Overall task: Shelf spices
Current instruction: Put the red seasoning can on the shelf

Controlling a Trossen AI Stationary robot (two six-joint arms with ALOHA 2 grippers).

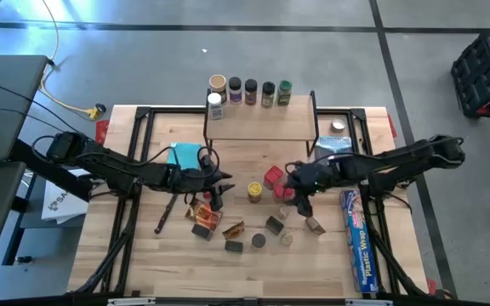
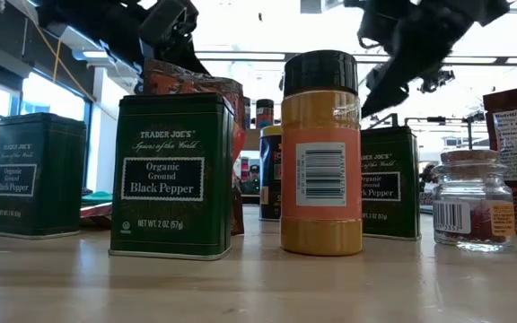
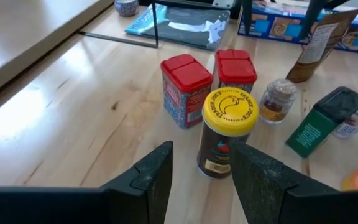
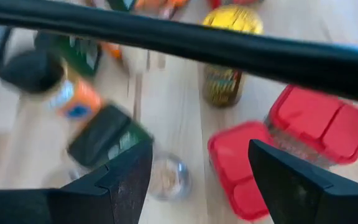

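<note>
At the upper middle of the high view stands the shelf (image 1: 262,125), its light top carrying a row of five jars (image 1: 250,92) along the far edge, with a white-lidded one (image 1: 215,105) just in front of the row's left end. The other spices lie scattered on the surface (image 1: 143,246) below the shelf, in the middle of the frame: a yellow-lidded jar (image 1: 254,191), two red boxes (image 1: 273,178) just right of it, dark tins (image 1: 275,225) and small jars lower down, and an orange packet (image 1: 202,214) to the left.

The left gripper (image 1: 219,185) hangs at centre left of the high view, just left of the yellow-lidded jar. In the left wrist view its fingers (image 3: 157,177) stand partly apart and hold nothing, with the yellow-lidded jar (image 3: 225,130) close ahead of the gap and the red boxes (image 3: 185,87) behind it.

The right gripper (image 1: 294,189) sits at centre right of the high view, over the red boxes. In the right wrist view its fingers (image 4: 129,177) are spread wide and empty, above a red box (image 4: 241,168) and a small clear jar (image 4: 166,177).

The low view shows a green black-pepper tin (image 2: 173,175) and an orange jar with a black lid (image 2: 321,152) up close.

A teal cloth (image 1: 185,155) lies left of the shelf, and a long blue plastic-wrap box (image 1: 357,242) lies at the lower right of the surface.
</note>
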